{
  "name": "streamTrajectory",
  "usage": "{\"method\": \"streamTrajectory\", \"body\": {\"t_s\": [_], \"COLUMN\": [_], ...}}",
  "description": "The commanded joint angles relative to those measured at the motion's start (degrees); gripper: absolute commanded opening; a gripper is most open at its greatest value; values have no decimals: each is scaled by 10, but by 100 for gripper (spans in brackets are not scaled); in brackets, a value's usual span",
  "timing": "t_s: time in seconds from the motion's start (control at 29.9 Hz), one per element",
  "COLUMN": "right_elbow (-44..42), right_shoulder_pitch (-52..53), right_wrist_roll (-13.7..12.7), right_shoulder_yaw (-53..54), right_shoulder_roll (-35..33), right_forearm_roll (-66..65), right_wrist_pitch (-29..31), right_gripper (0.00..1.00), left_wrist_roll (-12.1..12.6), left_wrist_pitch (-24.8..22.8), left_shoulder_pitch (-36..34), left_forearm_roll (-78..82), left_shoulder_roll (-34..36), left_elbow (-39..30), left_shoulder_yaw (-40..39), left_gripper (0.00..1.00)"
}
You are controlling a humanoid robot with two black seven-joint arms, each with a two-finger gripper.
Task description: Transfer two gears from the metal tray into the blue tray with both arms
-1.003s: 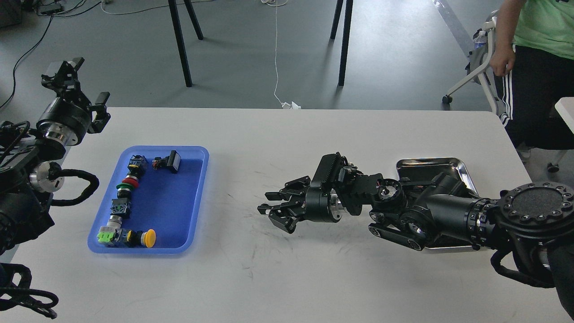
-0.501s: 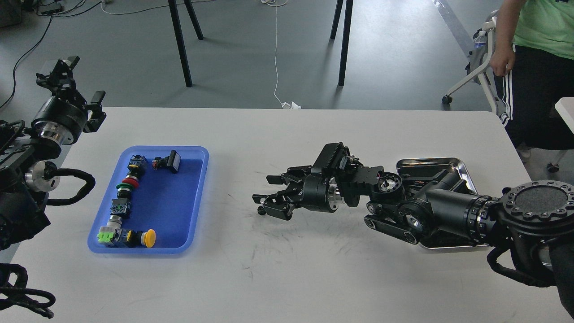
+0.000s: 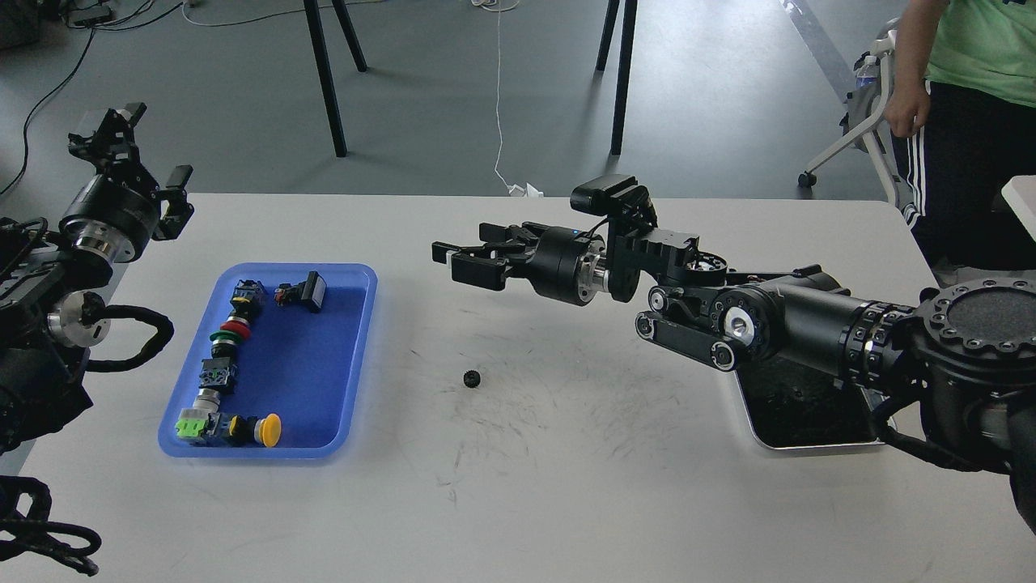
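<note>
Lying alone, one gear sits between two trays; both tools' fingers spread wide.

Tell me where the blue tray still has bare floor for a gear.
The blue tray is bare across its right and middle floor, between the right rim and the column of push-button switches. The left side is crowded by that column, and the black connector takes the top.

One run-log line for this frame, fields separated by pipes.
gear on table, between trays | right gripper raised, empty | left gripper idle | blue tray: no gear
</note>
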Motion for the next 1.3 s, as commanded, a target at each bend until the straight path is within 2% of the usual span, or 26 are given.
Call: {"method": "streamTrajectory", "body": {"t_s": [0.0,0.27,0.4,0.74,0.87,1.07,1.27], "right_elbow": [0,6,5,7,4,-2,-2], "right_shoulder_pitch": [13,16,10,-6,-8,-11,-19], "right_wrist_roll": [0,0,0,0,0,0,0], "right_shoulder_yaw": [7,23,40,68,92,104,113], "right_shoulder_roll": [0,0,0,-32,-46,-74,-125], "right_forearm_roll": [47,67,67,67,78,170,235], "right_wrist_pitch": [17,23,23,23,25,26,25], "right_gripper": [93,93,93,93,94,94,94], "left_wrist_roll": [0,0,0,0,0,0,0], "left_wrist_pitch": [0,0,0,0,0,0,0], "left_shoulder_pitch": [-1,-3,-10,-54,-70,-83,-92], "left_forearm_roll": [3,14,21,110,166,188,267], "left_shoulder_roll": [2,23,49,48,49,48,55], "left_elbow": [0,-4,-4,-11,-50,-116,-213], "left_shoulder_yaw": [2,45,45,46,46,45,45], "left_gripper": [98,98,98,98,98,98,98]}}
